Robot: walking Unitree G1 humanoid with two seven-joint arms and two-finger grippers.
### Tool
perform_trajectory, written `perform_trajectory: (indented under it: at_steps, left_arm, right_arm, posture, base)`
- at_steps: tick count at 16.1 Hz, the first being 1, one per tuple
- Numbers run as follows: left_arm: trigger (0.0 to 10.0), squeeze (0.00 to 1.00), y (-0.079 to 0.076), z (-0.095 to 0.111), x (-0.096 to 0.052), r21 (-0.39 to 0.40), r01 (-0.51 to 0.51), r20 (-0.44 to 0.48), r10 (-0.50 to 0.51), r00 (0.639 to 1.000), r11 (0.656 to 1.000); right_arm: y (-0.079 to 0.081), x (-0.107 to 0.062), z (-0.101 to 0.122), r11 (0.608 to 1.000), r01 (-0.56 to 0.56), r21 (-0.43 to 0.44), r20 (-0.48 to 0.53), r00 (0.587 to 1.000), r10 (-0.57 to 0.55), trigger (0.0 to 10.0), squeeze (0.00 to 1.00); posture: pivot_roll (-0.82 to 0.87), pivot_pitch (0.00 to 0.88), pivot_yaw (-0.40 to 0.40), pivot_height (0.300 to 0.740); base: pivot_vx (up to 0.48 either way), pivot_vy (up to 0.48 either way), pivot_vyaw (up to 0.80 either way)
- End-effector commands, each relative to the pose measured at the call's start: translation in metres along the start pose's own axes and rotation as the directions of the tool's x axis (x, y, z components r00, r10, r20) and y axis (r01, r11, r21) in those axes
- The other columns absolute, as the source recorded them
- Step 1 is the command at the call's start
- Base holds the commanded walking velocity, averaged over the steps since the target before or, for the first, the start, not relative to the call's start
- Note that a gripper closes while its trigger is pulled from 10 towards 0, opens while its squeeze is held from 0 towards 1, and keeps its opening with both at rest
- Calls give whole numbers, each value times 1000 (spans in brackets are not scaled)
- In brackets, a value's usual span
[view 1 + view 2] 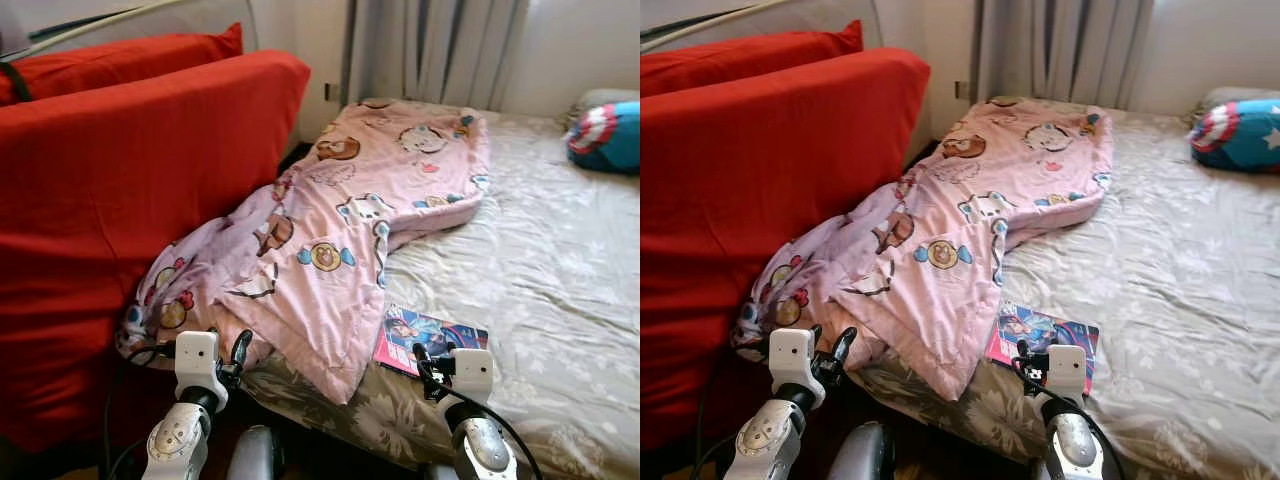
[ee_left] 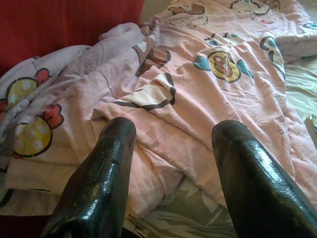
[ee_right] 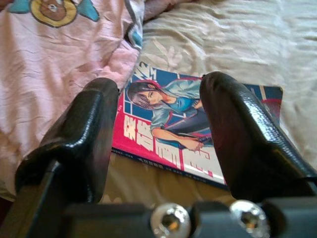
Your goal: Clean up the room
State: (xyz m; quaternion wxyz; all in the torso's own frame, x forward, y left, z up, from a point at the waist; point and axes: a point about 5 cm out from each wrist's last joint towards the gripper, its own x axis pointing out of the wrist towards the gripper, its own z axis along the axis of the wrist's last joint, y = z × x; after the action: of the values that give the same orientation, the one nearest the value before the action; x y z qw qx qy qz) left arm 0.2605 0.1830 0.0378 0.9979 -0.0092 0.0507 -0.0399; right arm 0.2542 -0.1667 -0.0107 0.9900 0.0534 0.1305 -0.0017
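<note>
Red fabric covers the big upright cushions (image 1: 130,190) on the robot's left, standing against the bed's edge. Against them slumps a pink cartoon-print quilt (image 1: 330,230), crumpled, running from the near-left corner of the bed away toward the curtains (image 1: 430,50), its lower fold hanging over the mattress edge. The left gripper (image 2: 171,163) hovers just short of that hanging fold, its two black fingers spread apart with nothing between them, pink cloth directly ahead.

Further right, a comic book (image 3: 198,134) lies flat on the grey floral sheet (image 1: 540,280), just beside the quilt's edge. The right gripper (image 3: 158,124) points straight at it, fingers likewise parted and empty, the cover framed between them. The book sits just beyond the fingertips, its long side lying roughly across the gripper's line of approach, so the near edge faces the fingers. The right arm is plainly the nearer one for the book; the left is nearer for the quilt.

At the far right, near the head of the bed, rests a blue pillow with a star-shield design (image 1: 605,135), well apart from both grippers.
</note>
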Motion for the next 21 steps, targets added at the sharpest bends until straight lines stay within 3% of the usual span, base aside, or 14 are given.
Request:
perform_trajectory:
  at_steps: [1,3,16,21]
  left_arm:
    - [10000,0,-1,0,0,7,9,-8,-9,1000,1000]
    - [10000,0,0,0,-1,9,6,-8,-6,1000,1000]
    - [10000,0,-1,0,-1,15,7,-9,-7,1000,1000]
    - [10000,0,-2,3,3,22,14,-3,-14,1000,1000]
  right_arm:
    - [-2,2,-2,999,31,38,-25,999,-30,10000,0]
    - [-3,2,-3,998,42,52,-37,999,-40,10000,0]
    - [5,2,0,999,7,39,-18,1000,-6,10000,0]
    - [-1,1,-15,980,103,172,-130,988,-81,10000,0]
  posture:
    - [37,0,11,601]
    - [39,0,11,601]
    - [41,0,15,601]
    - [57,0,19,601]
  base:
    - [251,0,0]
    - [289,0,-647]
    - [280,0,0]
    - [0,0,0]
